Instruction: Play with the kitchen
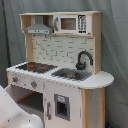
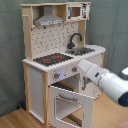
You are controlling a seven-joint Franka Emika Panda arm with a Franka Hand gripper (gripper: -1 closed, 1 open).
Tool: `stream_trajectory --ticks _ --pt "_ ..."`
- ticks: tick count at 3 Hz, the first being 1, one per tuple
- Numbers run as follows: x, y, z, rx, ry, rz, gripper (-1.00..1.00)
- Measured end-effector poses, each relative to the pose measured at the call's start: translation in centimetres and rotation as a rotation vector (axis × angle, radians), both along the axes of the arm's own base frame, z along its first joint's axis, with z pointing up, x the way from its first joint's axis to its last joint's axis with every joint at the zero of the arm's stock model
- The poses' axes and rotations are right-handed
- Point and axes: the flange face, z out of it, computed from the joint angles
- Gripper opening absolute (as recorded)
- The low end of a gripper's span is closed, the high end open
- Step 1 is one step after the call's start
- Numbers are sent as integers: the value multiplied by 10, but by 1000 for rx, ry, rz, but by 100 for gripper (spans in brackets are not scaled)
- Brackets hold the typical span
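The kitchen stands upright on the wooden floor, front toward the arm; its oven door hangs open. The gripper's state cannot be told.

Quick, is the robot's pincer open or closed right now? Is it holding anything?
Pincer: cannot be told; the white arm hides it by the kitchen.

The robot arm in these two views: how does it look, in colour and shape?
In the second exterior view the robot arm is smooth, rounded and glossy white, built of thick cylindrical segments, with a blue mark near the lower right edge. In the first exterior view only a white curved shell shows. No cables are visible.
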Motion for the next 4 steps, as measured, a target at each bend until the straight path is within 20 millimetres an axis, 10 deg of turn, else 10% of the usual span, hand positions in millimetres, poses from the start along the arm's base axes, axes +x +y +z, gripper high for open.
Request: stream_trajectory --ticks 4 --pt "15 57 -63 164 -200 284 100"
